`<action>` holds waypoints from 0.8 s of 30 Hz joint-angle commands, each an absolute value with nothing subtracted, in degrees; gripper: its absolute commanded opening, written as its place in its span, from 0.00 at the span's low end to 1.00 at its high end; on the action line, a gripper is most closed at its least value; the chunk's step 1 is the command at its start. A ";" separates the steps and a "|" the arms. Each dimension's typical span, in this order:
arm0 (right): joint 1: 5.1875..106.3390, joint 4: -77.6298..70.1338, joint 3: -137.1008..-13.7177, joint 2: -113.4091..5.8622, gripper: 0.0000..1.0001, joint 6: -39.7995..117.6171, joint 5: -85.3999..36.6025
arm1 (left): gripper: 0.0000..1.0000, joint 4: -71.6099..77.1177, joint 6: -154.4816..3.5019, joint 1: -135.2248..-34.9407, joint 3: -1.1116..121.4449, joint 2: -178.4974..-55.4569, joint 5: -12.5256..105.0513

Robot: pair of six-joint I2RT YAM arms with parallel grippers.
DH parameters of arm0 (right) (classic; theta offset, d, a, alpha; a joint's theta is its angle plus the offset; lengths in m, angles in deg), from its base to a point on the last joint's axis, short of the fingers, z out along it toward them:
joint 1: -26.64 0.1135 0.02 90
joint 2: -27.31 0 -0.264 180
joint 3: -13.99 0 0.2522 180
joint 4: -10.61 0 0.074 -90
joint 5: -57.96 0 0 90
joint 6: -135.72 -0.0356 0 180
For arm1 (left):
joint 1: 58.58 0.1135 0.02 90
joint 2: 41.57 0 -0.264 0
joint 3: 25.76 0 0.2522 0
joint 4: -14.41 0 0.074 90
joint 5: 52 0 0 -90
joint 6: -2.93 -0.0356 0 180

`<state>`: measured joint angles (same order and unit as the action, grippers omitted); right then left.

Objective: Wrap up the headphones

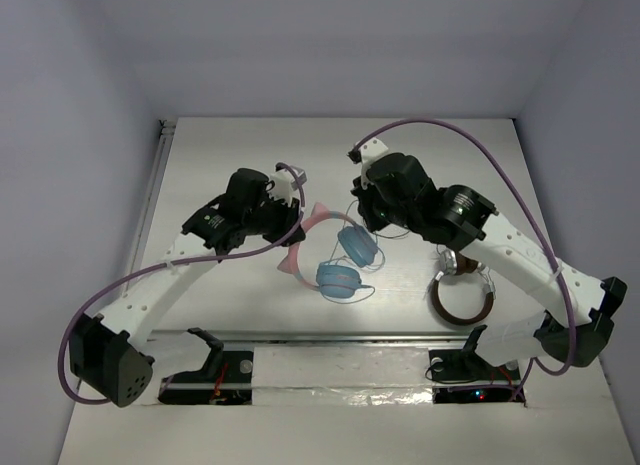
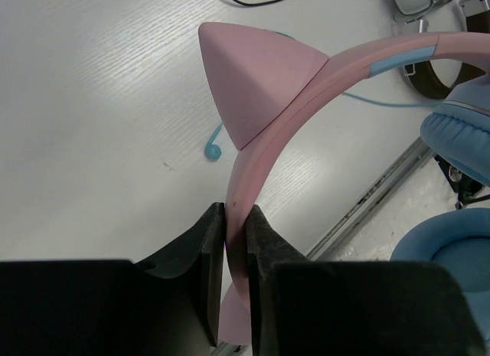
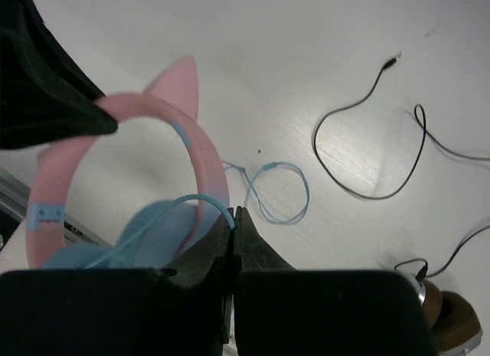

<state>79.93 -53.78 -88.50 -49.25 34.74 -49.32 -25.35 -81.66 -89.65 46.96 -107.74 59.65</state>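
Observation:
The headphones point(image 1: 340, 277) have a pink headband with cat ears and light-blue earcups, and are held up above mid-table between the arms. My left gripper point(image 1: 291, 228) is shut on the pink headband point(image 2: 306, 88); in its wrist view the band passes between the closed fingers point(image 2: 236, 222). My right gripper point(image 1: 372, 219) is shut on the thin light-blue cable point(image 3: 197, 197), which arcs from the fingertips point(image 3: 233, 215) down to the blurred earcup point(image 3: 145, 233). More of the cable lies in a loop on the table point(image 3: 279, 191). The cable plug point(image 2: 213, 149) rests on the table.
Brown-and-silver headphones point(image 1: 462, 291) lie at the right, also in the right wrist view point(image 3: 452, 318). A loose thin black cable point(image 3: 367, 142) curls on the table beyond the blue loop. A metal rail point(image 1: 350, 337) runs along the near edge.

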 commanded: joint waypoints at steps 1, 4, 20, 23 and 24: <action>80.16 -47.72 -92.41 -51.26 0.00 39.56 -48.56 | 0.00 -22.20 -81.62 -90.66 49.34 -108.45 65.42; 80.16 -45.43 -92.41 -52.41 0.00 40.89 -48.65 | 0.00 -21.85 -81.71 -90.66 49.96 -108.37 66.12; 79.55 -29.18 -75.72 -43.54 0.08 33.51 -60.08 | 0.00 -19.48 -78.72 -88.82 52.33 -104.68 69.20; 79.02 -26.11 -72.91 -42.13 0.15 31.75 -59.90 | 0.00 -19.56 -78.19 -88.82 53.38 -104.33 69.90; 79.02 -25.40 -72.38 -41.26 0.19 31.66 -59.03 | 0.00 -19.65 -77.76 -88.82 53.74 -104.32 69.91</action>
